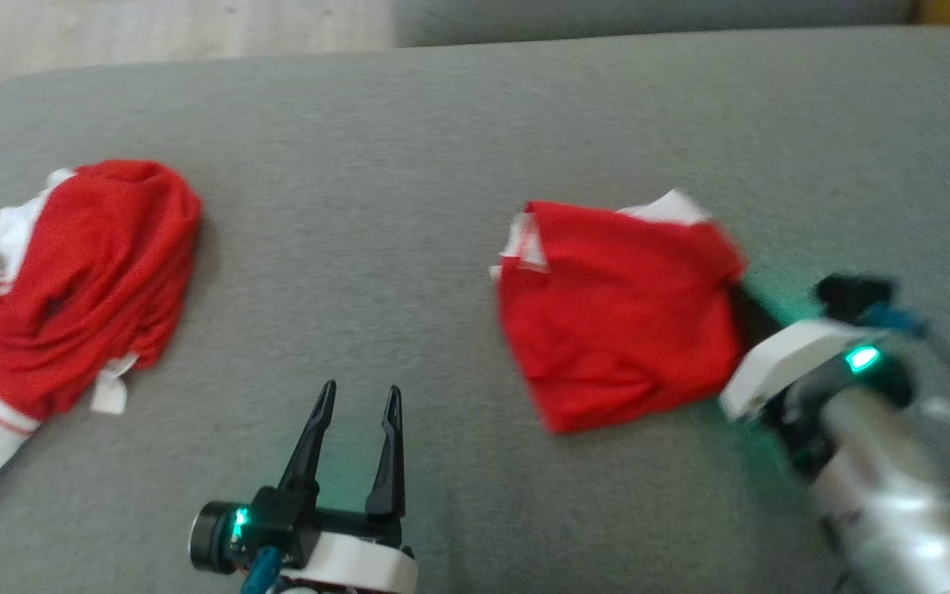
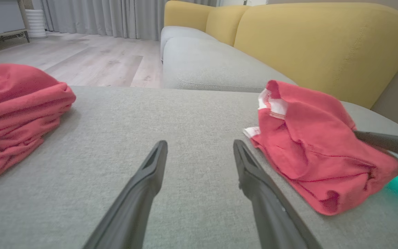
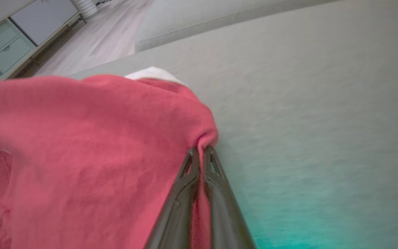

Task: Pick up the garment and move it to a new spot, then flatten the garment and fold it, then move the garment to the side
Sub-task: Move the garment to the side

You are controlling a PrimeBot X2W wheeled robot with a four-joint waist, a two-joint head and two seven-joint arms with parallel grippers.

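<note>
The right gripper is pinched tight on the right edge of the folded red garment on the sofa seat (left gripper, fingers spread and empty, hovers to the garment's left).

Red garment with white trim, grey cushion, yellow sofa back

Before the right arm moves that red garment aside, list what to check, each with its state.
1. Right gripper shut on the red garment's edge: ok.
2. Grip catches every layer: cannot tell.
3. Left gripper open, clear of the cloth: ok.
4. Second garment lies apart, at the left: ok.
5. Bare cushion between the two garments: ok.
</note>
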